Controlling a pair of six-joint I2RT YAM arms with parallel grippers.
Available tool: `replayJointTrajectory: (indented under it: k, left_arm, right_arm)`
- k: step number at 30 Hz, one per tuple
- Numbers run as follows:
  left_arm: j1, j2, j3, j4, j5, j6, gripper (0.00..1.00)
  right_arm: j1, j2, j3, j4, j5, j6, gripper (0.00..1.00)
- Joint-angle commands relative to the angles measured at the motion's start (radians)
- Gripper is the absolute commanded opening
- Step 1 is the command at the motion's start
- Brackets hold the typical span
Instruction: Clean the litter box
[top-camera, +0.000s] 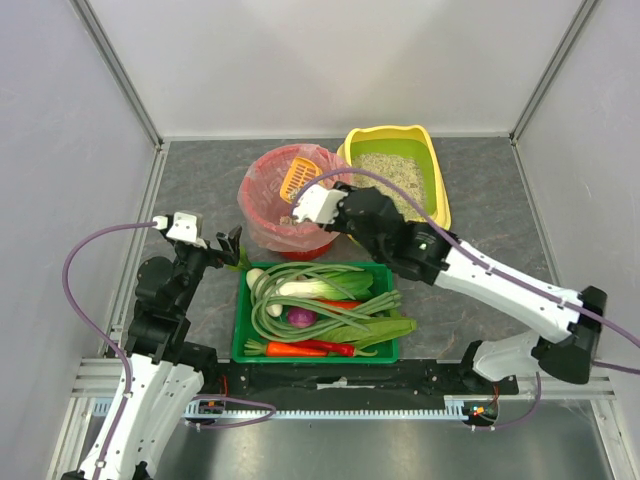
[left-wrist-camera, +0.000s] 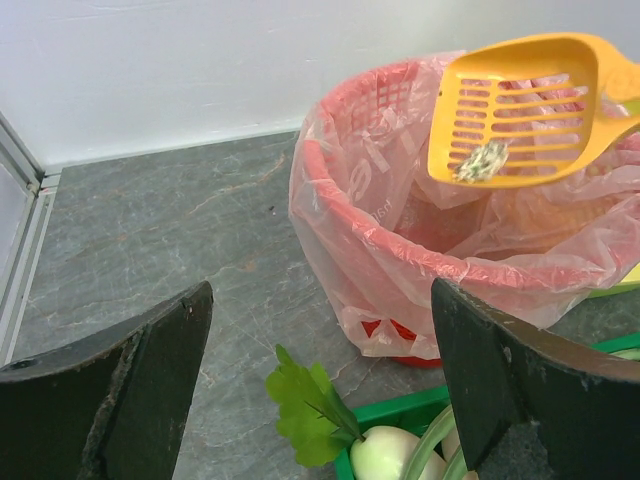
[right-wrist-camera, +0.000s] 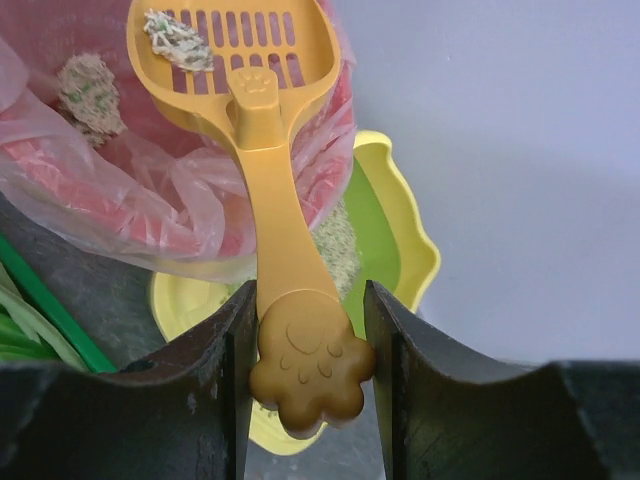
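Two dark fingers of our right gripper (right-wrist-camera: 308, 335) pinch the paw-shaped end of the orange scoop (right-wrist-camera: 240, 60). The handle runs away from the jaws toward the far-left, and the slotted head hangs over the red bin (top-camera: 262, 218) lined with a pink bag (left-wrist-camera: 375, 250). A small clump (right-wrist-camera: 175, 35) sits on the slots, and another lump lies down in the bag, so we judge the tipping not yet finished.

From this gripper the litter box (top-camera: 441, 195) lies just to the right, against the counter's far edge and right of its middle. It sits just beside the bin, though we cannot tell if they touch. Its long axis runs roughly from far edge to near edge. Our right arm is much the nearer and reaches across in front of the box, so the next dip is a short swing back rightward over the box's yellow rim.

Our left gripper (top-camera: 228, 248) hovers spread and empty toward the counter's left edge, aimed at the bin. A green tray (top-camera: 240, 325) of vegetables sits along the near edge, below the scoop's path and not blocking it.
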Motion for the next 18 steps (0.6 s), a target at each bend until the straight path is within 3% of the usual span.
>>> replayJointTrajectory:
  k: [1, 18]
  left_arm:
    - [-0.001, 0.001, 0.037, 0.017, -0.006, -0.007, 0.96]
    - [-0.003, -0.027, 0.034, 0.017, -0.007, -0.007, 0.96]
  right_arm:
    - [0.106, 0.089, 0.086, -0.105, 0.302, -0.091, 0.00]
    - [0.217, 0.156, 0.073, 0.054, 0.508, -0.345, 0.00]
